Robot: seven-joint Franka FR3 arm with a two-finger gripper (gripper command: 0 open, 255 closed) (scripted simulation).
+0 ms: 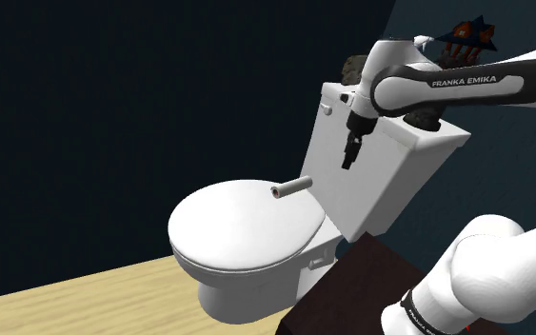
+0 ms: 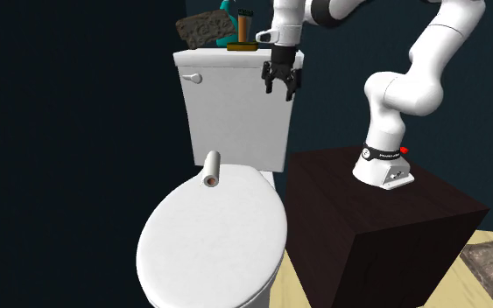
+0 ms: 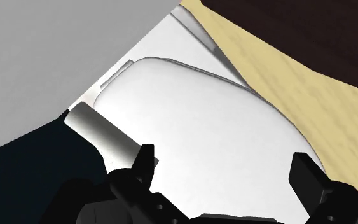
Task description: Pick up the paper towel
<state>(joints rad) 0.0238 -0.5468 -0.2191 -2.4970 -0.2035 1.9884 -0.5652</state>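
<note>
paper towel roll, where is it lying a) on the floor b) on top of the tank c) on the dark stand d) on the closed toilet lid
d, the paper towel roll lies on its side on the closed toilet lid, near the tank.

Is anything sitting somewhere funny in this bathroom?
Yes. The small pale grey paper towel roll lies on its side on the closed white toilet lid, close to the white tank. It is not standing up or on a holder. The open black gripper hangs higher up, not touching the roll.
</note>
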